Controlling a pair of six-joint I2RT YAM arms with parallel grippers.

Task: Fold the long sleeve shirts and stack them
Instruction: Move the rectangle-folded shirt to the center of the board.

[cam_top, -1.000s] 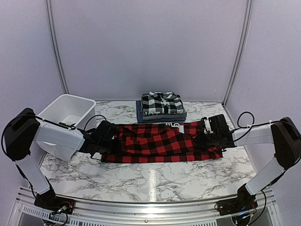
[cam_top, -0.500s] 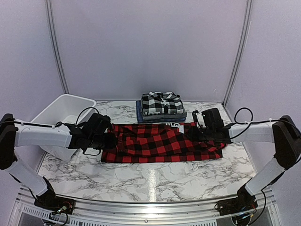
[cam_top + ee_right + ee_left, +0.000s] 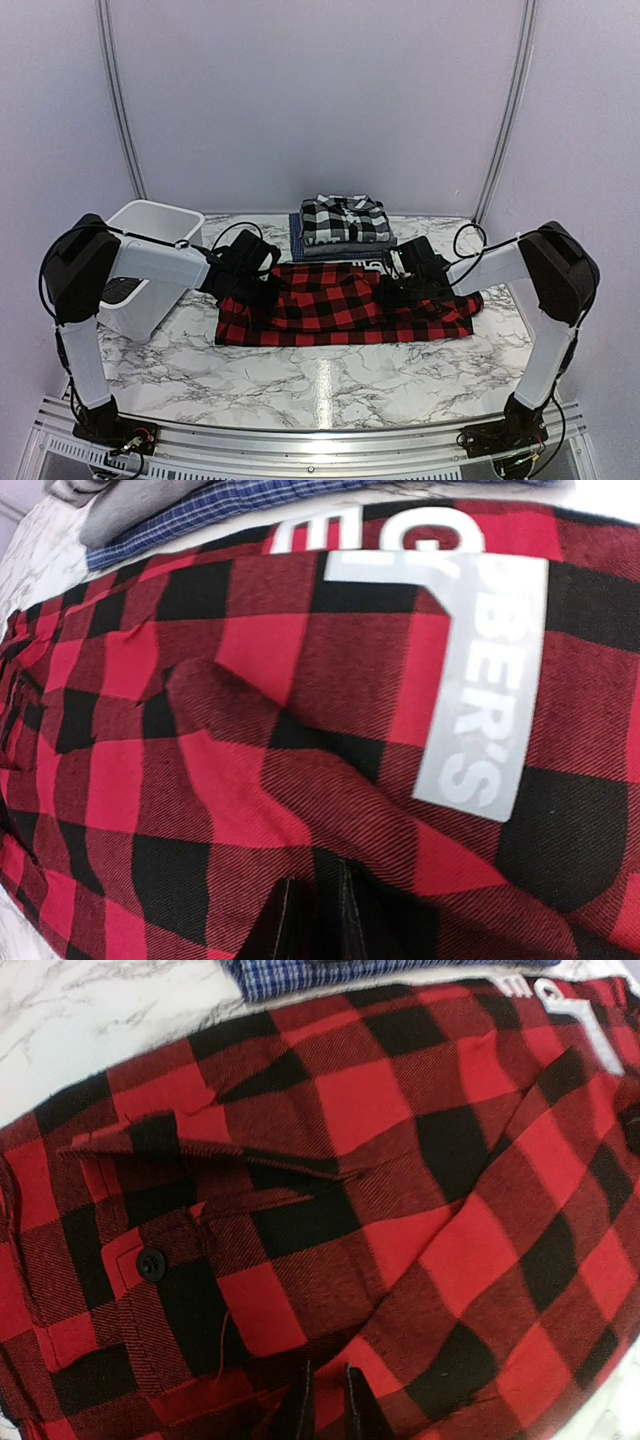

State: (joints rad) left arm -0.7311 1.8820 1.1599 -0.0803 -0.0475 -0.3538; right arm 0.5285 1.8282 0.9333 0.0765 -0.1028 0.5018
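A red-and-black check long sleeve shirt [image 3: 340, 308] lies spread across the middle of the marble table. My left gripper [image 3: 252, 283] is over its left part, and in the left wrist view its jaws [image 3: 328, 1385] stand nearly together with nothing between them. My right gripper [image 3: 398, 283] is over the right part, and its jaws [image 3: 312, 895] are likewise nearly closed above a ridge of the same shirt [image 3: 230, 780]. Behind it sits a folded stack [image 3: 343, 240] with a black-and-white plaid shirt [image 3: 343, 218] on top of grey and blue ones.
A white plastic tub [image 3: 150, 232] stands at the back left beside the left arm. The folded stack's blue edge [image 3: 230, 505] lies just past the red shirt. A white printed label [image 3: 480, 680] shows on the shirt near the right gripper. Curved white walls close off the table's back.
Both grippers have moved inward toward the shirt's middle and slightly back, passing over the cloth. The left jaws opened briefly, and are closing again over the cloth.
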